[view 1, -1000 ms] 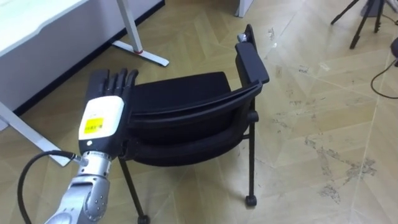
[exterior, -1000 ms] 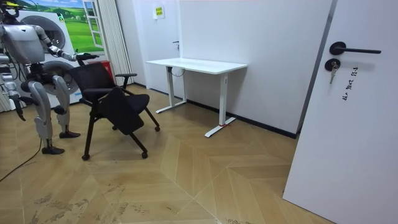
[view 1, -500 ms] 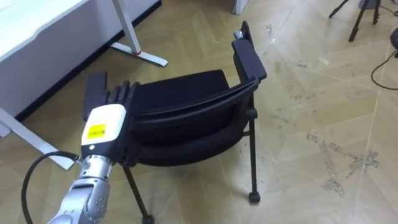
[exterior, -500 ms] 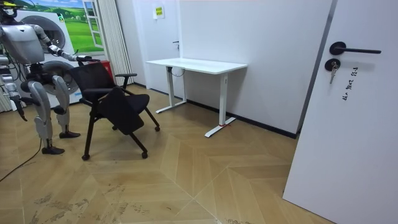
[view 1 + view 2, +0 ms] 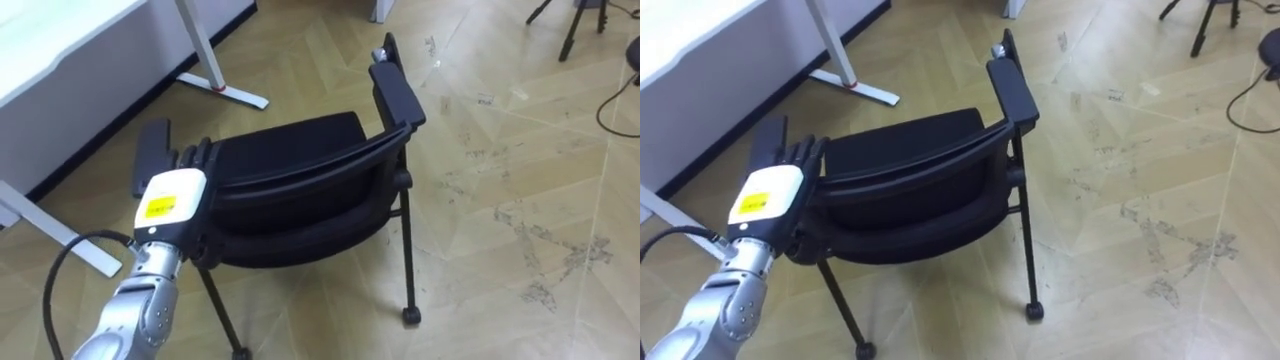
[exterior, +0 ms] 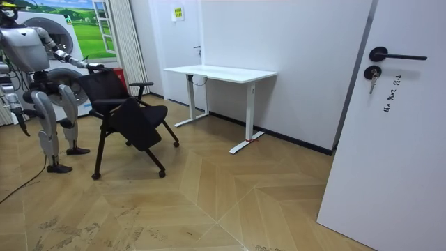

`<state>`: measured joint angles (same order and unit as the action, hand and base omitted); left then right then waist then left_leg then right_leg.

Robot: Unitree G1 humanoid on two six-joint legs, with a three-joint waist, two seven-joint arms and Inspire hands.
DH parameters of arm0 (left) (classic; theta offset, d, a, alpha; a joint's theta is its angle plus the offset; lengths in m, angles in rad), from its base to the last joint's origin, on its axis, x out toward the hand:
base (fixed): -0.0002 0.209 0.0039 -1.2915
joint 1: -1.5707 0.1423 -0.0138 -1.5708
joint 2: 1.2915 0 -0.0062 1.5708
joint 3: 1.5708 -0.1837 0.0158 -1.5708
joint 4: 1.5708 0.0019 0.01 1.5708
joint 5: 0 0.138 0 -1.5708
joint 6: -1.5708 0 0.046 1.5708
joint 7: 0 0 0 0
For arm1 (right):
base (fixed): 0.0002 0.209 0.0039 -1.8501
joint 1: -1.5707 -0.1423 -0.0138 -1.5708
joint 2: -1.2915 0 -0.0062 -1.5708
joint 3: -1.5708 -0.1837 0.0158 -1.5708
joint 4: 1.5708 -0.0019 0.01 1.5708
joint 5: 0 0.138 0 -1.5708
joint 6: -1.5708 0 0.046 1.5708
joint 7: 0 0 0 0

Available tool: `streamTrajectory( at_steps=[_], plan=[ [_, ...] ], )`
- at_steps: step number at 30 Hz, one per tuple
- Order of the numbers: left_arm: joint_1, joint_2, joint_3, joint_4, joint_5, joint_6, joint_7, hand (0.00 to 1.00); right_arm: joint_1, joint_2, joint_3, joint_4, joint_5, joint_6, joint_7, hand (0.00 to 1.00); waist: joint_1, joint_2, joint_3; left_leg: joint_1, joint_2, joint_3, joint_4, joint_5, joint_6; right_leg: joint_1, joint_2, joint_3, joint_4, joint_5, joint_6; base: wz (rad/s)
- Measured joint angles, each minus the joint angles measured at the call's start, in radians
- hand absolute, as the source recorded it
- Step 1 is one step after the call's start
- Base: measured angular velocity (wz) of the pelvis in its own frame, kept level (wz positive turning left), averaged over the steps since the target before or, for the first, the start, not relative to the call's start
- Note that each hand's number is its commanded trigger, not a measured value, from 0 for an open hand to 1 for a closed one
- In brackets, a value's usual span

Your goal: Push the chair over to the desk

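Note:
A black chair [image 5: 300, 190] with armrests and castors stands on the wooden floor in front of me, its backrest toward me. My left hand [image 5: 168, 198] lies flat on the left end of the backrest's top edge, its straight fingers [image 5: 196, 154] reaching over it. The right eye view shows that hand [image 5: 762, 198] in the same pose. In the room view I stand upright behind the chair [image 6: 129, 115] at the room view's left, with my left hand [image 6: 94, 66] stretched out to it. My right hand [image 6: 22, 125] hangs at my side.
A white desk [image 5: 60, 50] stands to my left beyond the chair, with its foot [image 5: 228, 92] near the seat. Tripod legs [image 5: 575, 25] and a cable [image 5: 615, 105] lie to the far right. In the room view, open floor lies between the chair and a white door [image 6: 390, 125].
The eye view has shifted a little, so the camera moved. My left hand has come down onto the backrest. In the room view the chair shows no visible move.

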<state>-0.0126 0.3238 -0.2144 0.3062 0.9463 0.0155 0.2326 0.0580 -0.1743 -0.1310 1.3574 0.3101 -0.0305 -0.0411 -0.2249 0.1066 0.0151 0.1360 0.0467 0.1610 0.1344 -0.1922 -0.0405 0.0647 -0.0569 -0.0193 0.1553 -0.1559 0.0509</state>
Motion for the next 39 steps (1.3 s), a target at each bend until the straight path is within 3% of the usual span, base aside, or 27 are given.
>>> streamTrajectory(
  at_steps=[2, 10, 11, 15, 17, 20, 23, 30, 32, 39],
  plan=[
    [0.000, 0.007, 0.000, -0.002, 0.025, 0.002, -0.007, 0.00, -0.002, -0.002, 0.000, -0.002, 0.000, 0.000, 0.000, 0.00, -0.004, 0.006, 0.0027, -0.002, 0.000, -0.002, 0.000, 0.000, 0.000, 0.000, 0.000, 0.000, -0.002, 0.000, 0.000, 0.00],
    [-0.010, 0.010, -0.008, -0.002, 0.049, 0.021, -0.009, 0.00, -0.007, -0.001, 0.000, -0.001, 0.005, 0.000, 0.004, 0.00, -0.017, 0.014, -0.0018, -0.002, 0.000, -0.001, 0.001, 0.000, 0.000, 0.000, 0.000, 0.003, -0.004, 0.000, 0.000, 0.00],
    [-0.018, 0.012, -0.018, -0.002, 0.049, 0.028, -0.011, 1.00, -0.007, -0.002, 0.000, -0.001, 0.013, 0.000, 0.009, 0.00, -0.017, 0.014, -0.0015, -0.002, 0.000, -0.001, 0.001, 0.000, 0.000, 0.000, 0.000, 0.003, -0.004, 0.000, 0.000, 0.00],
    [-0.045, 0.038, -0.066, -0.001, 0.048, 0.030, -0.033, 1.00, -0.008, -0.004, 0.000, 0.003, 0.050, 0.000, 0.007, 0.00, -0.019, 0.022, 0.0006, -0.002, 0.000, -0.001, 0.000, 0.000, 0.000, 0.001, 0.000, 0.003, -0.004, 0.000, 0.000, 0.00],
    [-0.069, 0.056, -0.098, 0.004, 0.049, 0.030, -0.051, 1.00, -0.009, -0.008, -0.005, 0.006, 0.054, 0.000, 0.000, 0.00, -0.029, 0.037, 0.0028, -0.004, 0.000, -0.001, 0.000, 0.000, 0.000, 0.001, 0.000, 0.002, -0.003, 0.000, 0.000, 0.00],
    [-0.082, 0.057, -0.104, 0.008, 0.050, 0.030, -0.070, 1.00, -0.008, -0.019, -0.020, 0.006, 0.045, 0.000, -0.004, 0.00, -0.047, 0.059, -0.0016, -0.005, 0.000, -0.001, 0.000, 0.000, 0.000, 0.001, 0.000, 0.004, -0.003, 0.000, 0.000, -0.01],
    [-0.085, 0.057, -0.104, 0.008, 0.049, 0.031, -0.086, 1.00, -0.004, -0.023, -0.020, 0.006, 0.041, 0.000, -0.015, 0.00, -0.066, 0.067, -0.0063, -0.002, 0.000, -0.001, 0.000, 0.000, 0.000, 0.002, 0.001, 0.010, -0.003, 0.000, 0.000, -0.05],
    [-0.109, 0.058, -0.105, 0.008, 0.049, 0.034, -0.106, 1.00, 0.001, -0.021, -0.021, 0.006, 0.033, 0.000, -0.036, 0.00, -0.075, 0.051, 0.0053, 0.001, -0.001, 0.000, 0.001, 0.000, 0.000, 0.000, 0.002, 0.018, -0.002, 0.000, 0.000, 0.01],
    [-0.117, 0.054, -0.104, 0.006, 0.049, 0.052, -0.108, 1.00, -0.001, -0.021, -0.021, 0.005, 0.032, 0.000, -0.036, 0.00, -0.079, 0.046, 0.0084, 0.000, -0.001, 0.000, 0.001, 0.000, 0.000, -0.001, 0.003, 0.020, -0.003, 0.000, 0.000, -0.02],
    [-0.114, 0.054, -0.104, -0.011, 0.049, 0.040, -0.106, 1.00, -0.001, -0.027, -0.048, 0.009, 0.019, -0.002, -0.036, 0.00, -0.071, 0.044, 0.0091, -0.003, -0.001, 0.000, 0.001, 0.000, 0.000, -0.002, 0.005, 0.032, -0.003, 0.000, 0.000, -0.02]
  ],
)
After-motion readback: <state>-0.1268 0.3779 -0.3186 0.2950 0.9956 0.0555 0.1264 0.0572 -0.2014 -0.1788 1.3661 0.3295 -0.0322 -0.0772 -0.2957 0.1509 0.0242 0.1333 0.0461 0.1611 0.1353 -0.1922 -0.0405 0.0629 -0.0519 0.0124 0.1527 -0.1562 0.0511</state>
